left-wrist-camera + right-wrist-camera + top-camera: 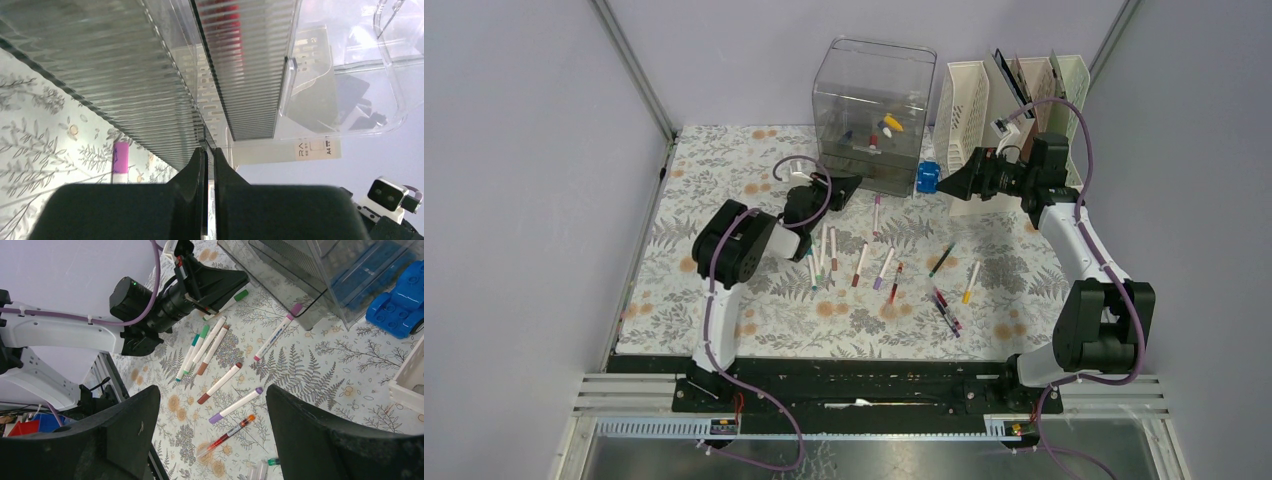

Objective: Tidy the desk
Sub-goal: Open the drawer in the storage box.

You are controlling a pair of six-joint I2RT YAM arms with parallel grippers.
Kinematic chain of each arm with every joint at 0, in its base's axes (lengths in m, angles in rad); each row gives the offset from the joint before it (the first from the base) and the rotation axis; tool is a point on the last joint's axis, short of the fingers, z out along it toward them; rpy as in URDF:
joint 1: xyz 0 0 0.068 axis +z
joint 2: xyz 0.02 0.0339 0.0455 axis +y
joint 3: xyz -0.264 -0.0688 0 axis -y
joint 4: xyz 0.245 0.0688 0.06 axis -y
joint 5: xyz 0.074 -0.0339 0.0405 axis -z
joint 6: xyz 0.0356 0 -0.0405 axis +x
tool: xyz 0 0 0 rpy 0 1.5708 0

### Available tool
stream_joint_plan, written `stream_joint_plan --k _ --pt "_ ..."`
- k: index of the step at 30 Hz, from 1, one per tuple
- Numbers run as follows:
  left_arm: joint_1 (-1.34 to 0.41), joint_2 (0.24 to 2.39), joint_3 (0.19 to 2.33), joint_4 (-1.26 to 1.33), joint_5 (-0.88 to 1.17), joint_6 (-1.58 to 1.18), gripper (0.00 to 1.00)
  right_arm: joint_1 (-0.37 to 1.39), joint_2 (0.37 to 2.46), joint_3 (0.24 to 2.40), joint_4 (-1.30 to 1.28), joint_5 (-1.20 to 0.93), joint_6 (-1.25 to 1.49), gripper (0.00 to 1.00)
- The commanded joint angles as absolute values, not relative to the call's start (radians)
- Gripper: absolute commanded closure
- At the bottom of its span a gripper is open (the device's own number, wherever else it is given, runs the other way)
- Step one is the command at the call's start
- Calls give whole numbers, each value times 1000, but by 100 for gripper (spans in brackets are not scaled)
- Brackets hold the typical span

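The desk (714,180) has a white fern-and-flower cloth, and several markers (861,264) lie scattered across its middle. My left gripper (852,185) is low at the front left corner of a clear plastic box (874,100). In the left wrist view its jaws (210,150) are shut with only a thin slit, tips at the box's ribbed corner (150,75). My right gripper (946,185) hovers beside a blue toy car (927,177). It is wide open and empty (212,432) over a purple-capped marker (235,405) and a red pen (227,432).
White file organizers (1014,90) stand at the back right. The clear box holds small coloured items. A purple-capped marker (120,157) lies by the box. More pens (946,310) lie at the front right. A black rail (864,370) runs along the near edge.
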State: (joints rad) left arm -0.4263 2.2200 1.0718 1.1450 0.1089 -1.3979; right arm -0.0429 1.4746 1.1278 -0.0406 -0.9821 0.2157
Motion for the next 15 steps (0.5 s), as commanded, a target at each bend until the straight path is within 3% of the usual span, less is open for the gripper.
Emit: stream_joint_plan --k 1,3,11,15 --pt "-408 2130 986 1133 102 -1280 100 -51 1454 1128 -26 -1002 197 15" --pt "-408 2098 962 1107 116 -1260 100 -51 1453 1127 -27 -1002 196 15" --pt "-408 1930 910 901 125 -1137 74 -51 1444 1122 -29 -1002 191 15" --pt "-408 1817 879 786 107 -1046 67 -51 1441 1121 -40 -1000 174 15"
